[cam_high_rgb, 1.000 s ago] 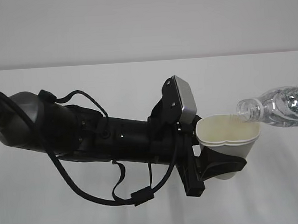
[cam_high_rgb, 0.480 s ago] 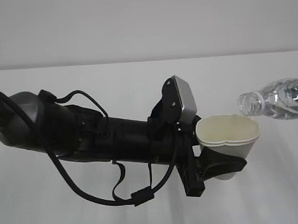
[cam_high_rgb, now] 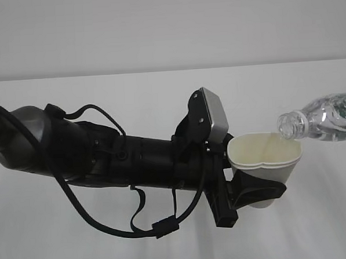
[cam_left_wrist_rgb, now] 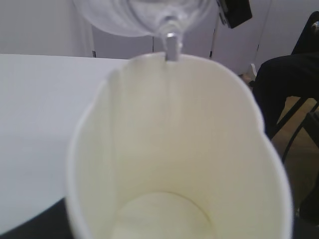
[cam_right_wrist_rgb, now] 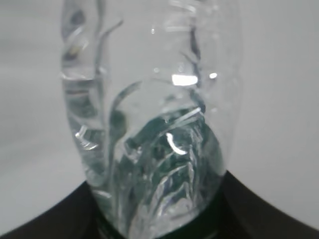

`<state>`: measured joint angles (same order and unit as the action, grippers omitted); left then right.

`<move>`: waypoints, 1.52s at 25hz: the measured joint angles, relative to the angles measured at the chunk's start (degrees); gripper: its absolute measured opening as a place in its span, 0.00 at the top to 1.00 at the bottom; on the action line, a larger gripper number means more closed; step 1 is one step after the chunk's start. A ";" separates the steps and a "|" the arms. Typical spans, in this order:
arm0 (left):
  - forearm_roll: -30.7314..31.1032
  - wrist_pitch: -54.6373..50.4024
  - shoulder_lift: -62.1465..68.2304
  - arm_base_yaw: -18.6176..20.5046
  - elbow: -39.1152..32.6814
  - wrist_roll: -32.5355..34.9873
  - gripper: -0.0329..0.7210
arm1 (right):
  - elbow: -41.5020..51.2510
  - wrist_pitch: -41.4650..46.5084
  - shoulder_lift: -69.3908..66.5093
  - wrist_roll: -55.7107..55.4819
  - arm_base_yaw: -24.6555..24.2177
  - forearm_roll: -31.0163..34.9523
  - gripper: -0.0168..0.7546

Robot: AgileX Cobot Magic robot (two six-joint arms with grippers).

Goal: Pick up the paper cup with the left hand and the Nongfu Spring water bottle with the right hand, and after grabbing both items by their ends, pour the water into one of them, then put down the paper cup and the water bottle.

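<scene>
Bottle (cam_high_rgb: 326,117) neck dipped again — over cup (cam_high_rgb: 266,159) rim.

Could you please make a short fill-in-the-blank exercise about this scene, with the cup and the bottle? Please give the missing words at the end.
1. The paper cup is held by the ____ hand.
2. The rim of the cup is squeezed out of round by the black ____.
3. The mouth of the Nongfu Spring water bottle is tilted toward the ____.
4. The bottle's mouth has no ____ on it.

Missing words: left; jaws; cup; cap
</scene>
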<state>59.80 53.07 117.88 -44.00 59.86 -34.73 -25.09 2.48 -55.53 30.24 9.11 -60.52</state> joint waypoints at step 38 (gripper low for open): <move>0.00 0.00 0.00 0.00 0.00 -0.09 0.44 | 0.00 0.45 0.00 0.00 0.00 -2.50 0.52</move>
<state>59.80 53.07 117.88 -44.00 59.86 -34.82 -25.09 2.93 -55.53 30.24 9.11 -63.02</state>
